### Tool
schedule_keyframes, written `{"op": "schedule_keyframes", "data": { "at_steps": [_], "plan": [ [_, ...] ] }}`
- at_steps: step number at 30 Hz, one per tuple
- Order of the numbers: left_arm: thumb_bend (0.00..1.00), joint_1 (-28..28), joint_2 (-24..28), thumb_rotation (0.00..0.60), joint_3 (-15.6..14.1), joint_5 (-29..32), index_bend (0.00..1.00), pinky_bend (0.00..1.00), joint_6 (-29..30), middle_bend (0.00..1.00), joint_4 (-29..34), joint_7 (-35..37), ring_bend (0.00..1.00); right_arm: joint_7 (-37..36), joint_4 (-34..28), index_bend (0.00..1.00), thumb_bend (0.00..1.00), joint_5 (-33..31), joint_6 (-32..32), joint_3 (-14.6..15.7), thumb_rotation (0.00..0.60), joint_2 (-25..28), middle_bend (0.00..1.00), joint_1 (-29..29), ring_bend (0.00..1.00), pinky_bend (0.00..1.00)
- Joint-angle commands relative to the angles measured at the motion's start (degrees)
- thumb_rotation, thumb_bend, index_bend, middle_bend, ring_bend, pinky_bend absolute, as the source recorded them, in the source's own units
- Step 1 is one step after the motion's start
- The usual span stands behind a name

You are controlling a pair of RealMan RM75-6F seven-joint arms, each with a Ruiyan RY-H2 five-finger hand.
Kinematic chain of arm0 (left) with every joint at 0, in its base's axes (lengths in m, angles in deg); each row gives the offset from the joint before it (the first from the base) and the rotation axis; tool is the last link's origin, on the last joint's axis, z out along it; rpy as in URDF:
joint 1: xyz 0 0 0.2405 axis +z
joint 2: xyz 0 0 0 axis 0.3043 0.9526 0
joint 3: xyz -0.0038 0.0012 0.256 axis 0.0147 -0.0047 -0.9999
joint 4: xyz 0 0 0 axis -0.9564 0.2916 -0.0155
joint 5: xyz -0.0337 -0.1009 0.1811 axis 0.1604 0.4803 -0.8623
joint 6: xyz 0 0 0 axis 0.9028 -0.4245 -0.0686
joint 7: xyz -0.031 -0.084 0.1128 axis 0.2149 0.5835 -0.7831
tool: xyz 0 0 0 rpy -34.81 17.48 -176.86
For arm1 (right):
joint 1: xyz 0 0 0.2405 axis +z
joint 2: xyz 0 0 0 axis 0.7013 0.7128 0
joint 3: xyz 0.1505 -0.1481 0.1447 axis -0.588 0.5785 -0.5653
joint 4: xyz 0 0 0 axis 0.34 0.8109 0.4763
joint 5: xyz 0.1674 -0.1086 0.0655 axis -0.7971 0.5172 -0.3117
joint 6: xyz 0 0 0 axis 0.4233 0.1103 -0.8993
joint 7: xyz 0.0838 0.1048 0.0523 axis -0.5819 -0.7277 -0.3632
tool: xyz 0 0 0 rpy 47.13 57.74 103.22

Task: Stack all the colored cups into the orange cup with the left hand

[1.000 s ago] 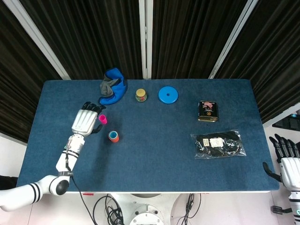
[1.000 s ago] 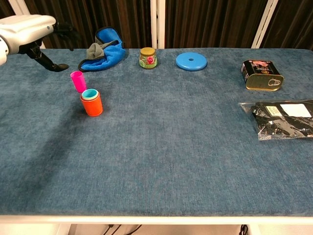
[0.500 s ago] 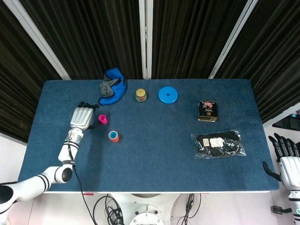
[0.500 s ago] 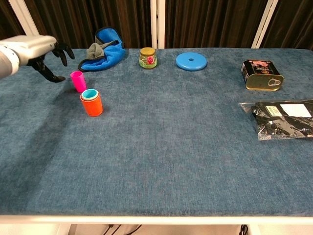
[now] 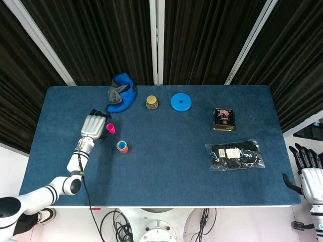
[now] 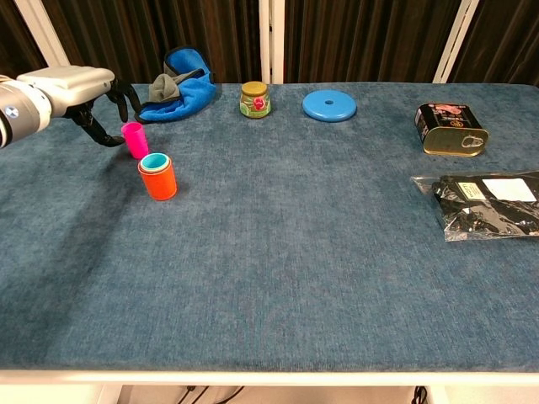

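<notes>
1. My left hand (image 5: 94, 126) hangs empty, fingers spread, just left of the upright pink cup (image 6: 134, 139).
2. The orange cup (image 6: 158, 179), teal cup (image 6: 154, 162) nested inside, stands near the pink one.

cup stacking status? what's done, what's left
Done: a teal cup already sits nested in the orange cup.
In hand: nothing gripped yet. The left hand is right beside the pink cup, which stands upright on the table, fingers apart around it; contact can't be confirmed.
Left: grip the pink cup, lift it and drop it into the stack. No other loose cups visible. The right hand sits off the table edge.
</notes>
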Motion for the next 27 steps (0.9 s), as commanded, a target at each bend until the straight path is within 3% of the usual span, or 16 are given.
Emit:
{"op": "schedule_keyframes", "data": {
  "at_steps": [1, 14, 27],
  "plan": [
    [0.28, -0.06, -0.23, 0.600, -0.19, 0.09, 0.32, 0.14, -0.33, 0.36, -0.29, -0.10, 0.17, -0.14, 0.13, 0.00, 0.29, -0.08, 0.00, -0.02, 0.600, 0.00, 0.00, -0.04, 0.00, 0.00],
    [0.29, -0.93, -1.71, 0.600, -0.03, -1.09, 0.37, 0.15, -1.18, 0.42, -3.04, 1.51, 0.21, -0.04, 0.26, 0.00, 0.29, -0.32, 0.26, -0.04, 0.600, -0.04, 0.00, -0.02, 0.00, 0.00],
    [0.31, -1.14, -3.17, 0.600, 0.31, -3.13, 0.51, 0.17, -0.29, 0.54, -5.85, 3.88, 0.29, 0.25, 0.30, 0.00, 0.29, -0.81, 0.89, -0.16, 0.600, -0.17, 0.00, 0.18, 0.00, 0.00]
  ]
}}
